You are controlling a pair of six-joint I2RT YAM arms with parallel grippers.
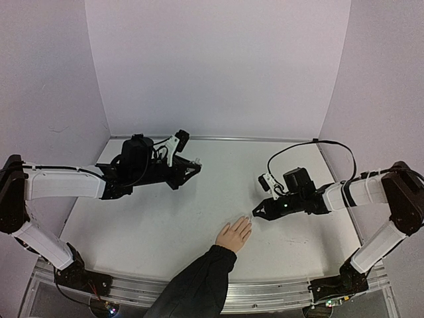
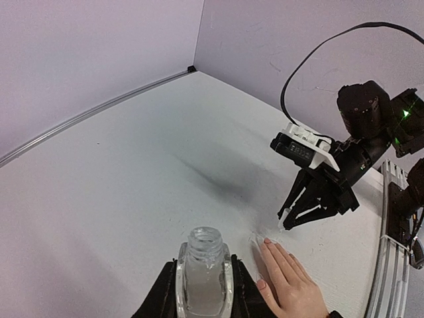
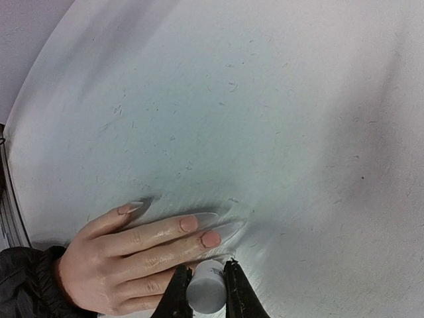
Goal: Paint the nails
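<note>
Since nothing here gets picked up in the usual sense, bear with me. Biggest first: pale lilac walls (image 1: 218,66) close off the space beyond both grippers and out to their sides, so there's not much room to swing wide. Under them is a flat white table (image 1: 165,225), matte and lightly scuffed, which looks like decent footing for a resting palm.

The hand (image 3: 126,258) lies flat on it, dark sleeve (image 3: 26,278) behind. Its fingers point toward the right gripper (image 3: 206,271) and end just beside its tips, a bit to its left in the wrist view. It's a living hand, soft and able to twitch, so I'd say no pressing on it at all.

Well apart from that, the left gripper (image 2: 203,285) is clamped on the small clear bottle (image 2: 205,248), which is upright with its neck open. Glass, I'd guess, so slippery and breakable, and holding it low on the body makes sense. The right gripper's jaws are closed around the white cap (image 3: 204,295), which I take to be the brush handle, though I can't see any bristles.

Smallest: the nails (image 3: 211,238), long, pinkish and glossy, near that cap. They're stiff little curved plates with nothing to grab, so only a feather-light brush touch, I reckon.
</note>
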